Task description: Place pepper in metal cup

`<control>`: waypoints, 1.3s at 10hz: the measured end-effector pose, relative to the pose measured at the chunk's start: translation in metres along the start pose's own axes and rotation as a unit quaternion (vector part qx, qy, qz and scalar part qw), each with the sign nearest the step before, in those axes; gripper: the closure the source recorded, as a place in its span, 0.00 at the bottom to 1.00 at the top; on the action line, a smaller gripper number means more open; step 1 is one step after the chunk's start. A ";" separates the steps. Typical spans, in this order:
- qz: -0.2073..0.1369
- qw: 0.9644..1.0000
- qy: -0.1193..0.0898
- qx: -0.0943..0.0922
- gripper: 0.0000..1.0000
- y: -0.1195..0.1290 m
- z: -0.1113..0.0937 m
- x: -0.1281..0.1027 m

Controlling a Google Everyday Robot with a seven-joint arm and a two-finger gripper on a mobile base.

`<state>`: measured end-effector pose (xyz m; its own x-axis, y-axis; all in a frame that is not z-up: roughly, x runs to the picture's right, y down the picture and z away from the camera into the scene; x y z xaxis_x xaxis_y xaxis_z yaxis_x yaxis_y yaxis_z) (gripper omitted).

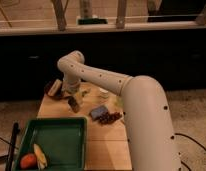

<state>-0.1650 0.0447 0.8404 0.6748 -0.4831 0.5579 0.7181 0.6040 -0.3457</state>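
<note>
**Task item.** The metal cup (pixel 52 89) stands at the far-left corner of the wooden table (pixel 108 145). It shows as a small, dark, rounded vessel with a paler patch on the side toward the arm. No handle is visible. Whether it is upright or tilted cannot be told, and its contents cannot be seen.

**Gripper.** The gripper (pixel 74 104) hangs below the bent white arm (pixel 141 105), low over the table and just to the right of the metal cup. It cannot be told whether the gripper is open, closed or holding anything.

**Other containers.**
- The green tray (pixel 56 125) sits at the near-left of the table. An orange fruit (pixel 28 160) and a yellow item (pixel 40 156) lie side by side in its near-left corner.
- The small white cup (pixel 103 92) stands right of the gripper, well apart from the metal cup. Its contents are not visible.

**Loose items.** A blue packet (pixel 98 111) and a dark reddish cluster (pixel 110 118) lie beside each other at mid-table.
</note>
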 end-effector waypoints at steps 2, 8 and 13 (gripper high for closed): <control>0.001 1.000 -0.001 0.001 0.20 0.000 -0.001 0.001; 0.004 1.000 0.000 0.002 0.20 0.005 -0.005 0.004; 0.001 1.000 -0.001 0.018 0.20 0.009 -0.009 0.003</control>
<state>-0.1554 0.0430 0.8324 0.6753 -0.4813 0.5589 0.7108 0.6271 -0.3186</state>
